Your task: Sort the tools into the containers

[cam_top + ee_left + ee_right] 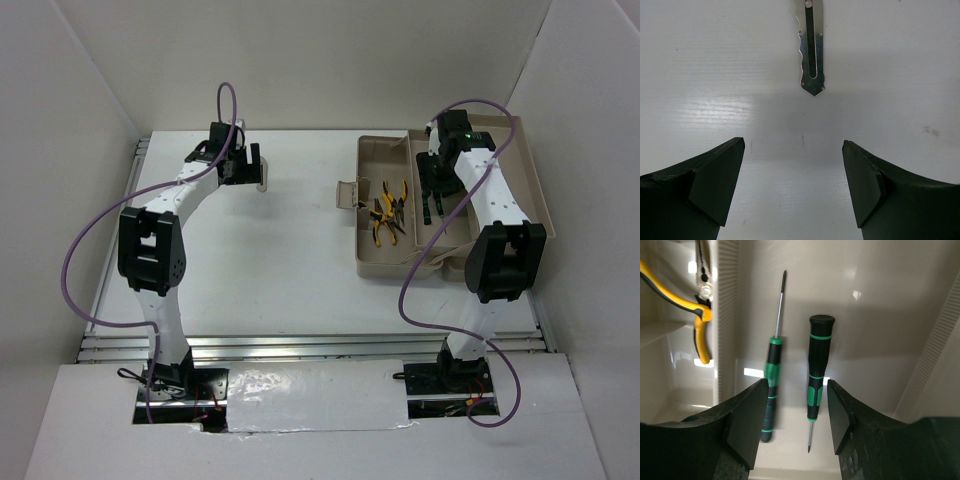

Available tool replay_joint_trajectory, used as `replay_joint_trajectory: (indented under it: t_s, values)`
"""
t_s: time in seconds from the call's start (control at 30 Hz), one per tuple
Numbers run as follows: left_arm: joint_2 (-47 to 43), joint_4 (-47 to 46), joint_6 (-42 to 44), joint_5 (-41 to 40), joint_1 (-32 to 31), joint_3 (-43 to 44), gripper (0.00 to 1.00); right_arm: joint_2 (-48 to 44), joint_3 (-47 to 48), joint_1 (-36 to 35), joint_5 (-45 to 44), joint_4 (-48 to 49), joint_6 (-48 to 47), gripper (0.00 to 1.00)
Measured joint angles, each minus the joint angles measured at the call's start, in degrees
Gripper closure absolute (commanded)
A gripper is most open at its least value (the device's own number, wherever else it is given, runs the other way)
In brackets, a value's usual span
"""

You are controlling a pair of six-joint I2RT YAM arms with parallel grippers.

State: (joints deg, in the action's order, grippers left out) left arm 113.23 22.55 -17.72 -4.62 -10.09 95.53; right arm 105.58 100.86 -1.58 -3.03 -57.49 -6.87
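Observation:
A flat grey metal piece (812, 50) lies on the white table just ahead of my left gripper (793, 185), which is open and empty above the table. In the top view this gripper (243, 165) is left of centre. My right gripper (795, 410) is open and empty, above a compartment of the beige toolbox (380, 150). Two dark screwdrivers with green marks lie there, one (771, 385) by my left finger, one (817, 365) between the fingers. Three yellow-and-black pliers (388, 212) lie in the neighbouring tray; a yellow handle (700, 330) shows in the right wrist view.
The toolbox stands open at the right of the table, its ribbed divider wall (727, 315) between the screwdrivers and the pliers. White enclosure walls (90, 120) surround the table. Purple cables (80, 250) loop off both arms.

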Motion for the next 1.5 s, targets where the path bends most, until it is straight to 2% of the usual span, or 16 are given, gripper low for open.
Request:
replay_joint_trajectory:
  t_s: [0.2,0.6,0.93,1.2,1.23,1.3,1.33,1.37,1.4,1.43,1.5]
  values:
    - [7.74,-6.60,2.51,-1.33,-0.35,0.33,0.18,-0.20,1.27,-0.59,3.30,-0.57,0.92,0.40]
    - [20.65,-13.46,2.60,-1.20,-0.81,9.53,0.19,-7.23,2.78,-1.18,10.93,-1.31,1.97,0.39]
    - [29.35,-13.75,4.02,-7.28,-3.89,21.18,0.27,-7.85,5.90,-1.16,14.78,-2.69,3.02,0.39]
    - [31.32,-11.21,4.11,-8.52,-4.48,25.09,0.56,-9.77,7.15,-1.03,18.88,-3.39,3.43,0.39]
    - [31.34,-10.58,3.89,-8.07,-4.24,25.22,0.64,-10.27,7.15,-1.01,19.61,-3.37,3.43,0.39]
    - [31.34,-10.12,3.54,-6.82,-3.48,25.24,0.73,-11.45,7.15,-1.01,21.33,-3.30,3.58,0.39]
    - [31.23,-10.19,3.39,-6.34,-2.99,25.14,0.81,-11.91,7.15,-1.01,22.03,-3.19,3.65,0.39]
    - [30.95,-10.43,2.64,-5.60,-2.32,24.74,0.92,-13.09,7.02,-1.01,23.63,-2.82,3.91,0.38]
    - [30.49,-10.56,2.29,-4.81,-1.64,24.00,0.97,-13.97,6.78,-1.01,24.74,-2.43,4.09,0.38]
    - [29.75,-10.36,2.08,-3.98,-0.92,23.23,1.00,-14.95,6.56,-1.01,25.94,-2.21,4.42,0.38]
    - [27.45,-9.46,2.05,-2.86,0.17,20.26,1.00,-16.59,6.34,-1.03,28.48,-2.05,4.98,0.38]
